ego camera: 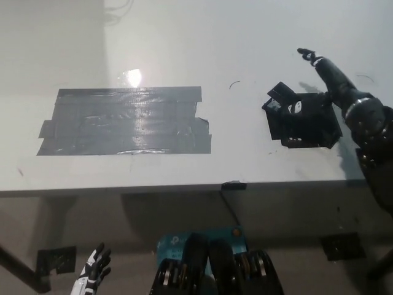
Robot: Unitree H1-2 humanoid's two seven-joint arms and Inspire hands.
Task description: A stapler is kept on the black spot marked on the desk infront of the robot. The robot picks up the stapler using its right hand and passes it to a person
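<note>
The stapler [288, 103] lay on the small black tape patch [305, 123] at the right of the white desk [184, 49], a dark body hard to separate from the dark tape beneath it; its upper left end stuck out past the patch's corner. The black right hand [331, 101] was over the patch, its fingers spread, one pointing up and away toward the far side of the desk and another reaching down toward the stapler's middle. Nothing was grasped, and whether any fingertip touched the stapler could not be told, black against black.

By my reading this was the reach before the pick-up: the hand was in place above the stapler but had not closed. The next move would call for the fingers to come down on both long sides of the stapler and close firmly, since a low, flat body offers little to grip.

The white left hand [92, 276] hung below the desk edge at the lower left, idle and holding nothing, fingers loosely apart.

A large grey tape rectangle [123, 120] covered the desk's left middle, with a glare spot at its top edge. A cable [228, 206] dropped from the desk's front edge to the floor. No person was in view.
</note>
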